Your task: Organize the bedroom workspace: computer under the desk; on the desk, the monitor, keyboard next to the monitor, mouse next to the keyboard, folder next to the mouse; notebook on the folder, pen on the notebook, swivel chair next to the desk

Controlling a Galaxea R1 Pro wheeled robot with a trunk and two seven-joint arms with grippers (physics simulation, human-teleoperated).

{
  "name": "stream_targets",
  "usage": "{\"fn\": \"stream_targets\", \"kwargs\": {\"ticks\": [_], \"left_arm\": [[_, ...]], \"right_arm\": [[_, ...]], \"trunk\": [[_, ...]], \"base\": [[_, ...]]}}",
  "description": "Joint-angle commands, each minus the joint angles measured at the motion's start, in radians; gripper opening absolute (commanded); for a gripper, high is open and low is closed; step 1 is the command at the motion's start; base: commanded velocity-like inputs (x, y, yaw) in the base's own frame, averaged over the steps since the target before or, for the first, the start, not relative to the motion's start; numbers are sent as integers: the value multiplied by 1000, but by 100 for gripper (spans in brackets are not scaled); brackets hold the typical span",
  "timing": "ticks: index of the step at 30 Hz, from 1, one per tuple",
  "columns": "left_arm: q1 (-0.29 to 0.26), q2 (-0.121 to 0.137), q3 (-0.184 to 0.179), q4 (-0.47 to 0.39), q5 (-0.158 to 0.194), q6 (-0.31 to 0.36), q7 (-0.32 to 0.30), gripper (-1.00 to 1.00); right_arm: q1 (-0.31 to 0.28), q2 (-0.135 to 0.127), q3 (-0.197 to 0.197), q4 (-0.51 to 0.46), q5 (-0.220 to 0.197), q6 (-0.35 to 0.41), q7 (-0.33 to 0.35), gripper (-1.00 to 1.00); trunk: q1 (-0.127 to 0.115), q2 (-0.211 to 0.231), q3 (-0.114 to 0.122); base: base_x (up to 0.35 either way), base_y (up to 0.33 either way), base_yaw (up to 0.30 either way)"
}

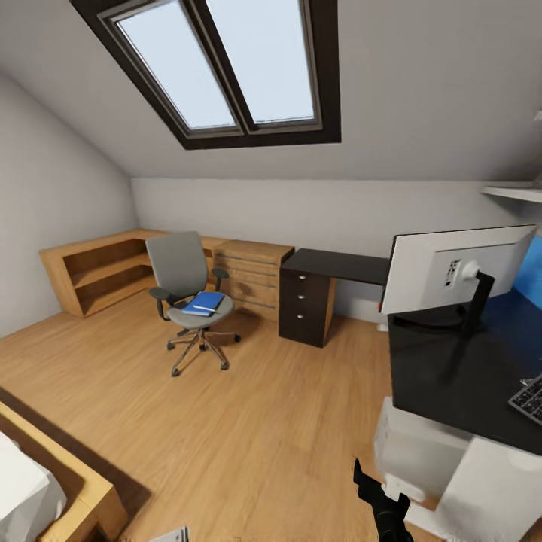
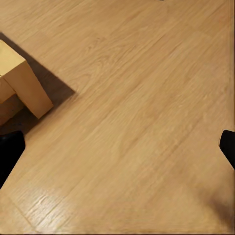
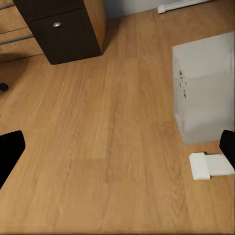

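nearest, the right gripper (image 1: 385, 506) is seen low in the head view, dark, with nothing held in it; in its wrist view the two black fingertips (image 3: 10, 154) stand wide apart at the frame edges over bare wooden floor (image 3: 112, 147). the left gripper (image 2: 117, 156) is likewise spread wide and empty, its fingertips (image 2: 9, 154) framing floor and the corner of a light wooden bed frame (image 2: 27, 83).

just beyond the right gripper, on its outer side, the computer (image 3: 203, 85) is found upright on the floor under the desk (image 1: 452, 376). above it on the desk lie the corner of the keyboard (image 1: 529, 399) and, farther back, the monitor (image 1: 452, 267), shown from its pale back.

the folder (image 1: 203, 302) is placed well apart from both grippers, ahead and toward the left side, flat on the seat of the swivel chair (image 1: 181, 271). a thin white stick, judged to be the pen (image 1: 203, 308), lies on it. the folder's long axis is judged to run roughly away from the robot, angled slightly. the left arm is judged the nearer one, though a drive across the room is called for first.

a small label on the monitor's back is too blurred to be read; no other writing is legible.
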Motion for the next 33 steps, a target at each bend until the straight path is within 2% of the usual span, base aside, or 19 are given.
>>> {"fn": "stream_targets", "kwargs": {"ticks": [1,2,4,13,18,26,30,33], "left_arm": [[-1,1,-5,0,11,-5,6,100],[-1,1,-5,0,9,-5,38,100],[-1,1,-5,0,9,-5,44,100],[-1,1,-5,0,9,-5,49,100],[0,2,-5,4,11,-5,48,100],[-1,4,-7,90,12,1,38,100],[0,5,-7,123,13,2,37,100],[-3,10,-5,194,15,2,29,100]], "right_arm": [[-1,0,-8,2,-2,-4,7,100],[-1,1,-8,2,-2,-4,7,100],[-1,0,-8,2,-1,-4,7,100],[-1,0,-8,2,-1,-4,7,100],[-1,0,-8,2,-1,-4,7,100],[-1,0,-8,2,-1,-4,7,100],[-1,-1,-8,2,-1,-4,7,100],[-1,-3,-8,2,-2,-1,7,100]], "trunk": [[-5,7,2],[-8,14,5],[-16,28,12],[-51,91,40],[-70,126,55],[-100,182,80],[-116,210,93],[-127,231,102]], "base": [[-289,-217,-1],[-272,-244,-103],[-270,-246,-159],[-249,-235,-239],[-56,-53,-266],[-6,-6,-259],[0,0,-86],[0,0,-18]]}}
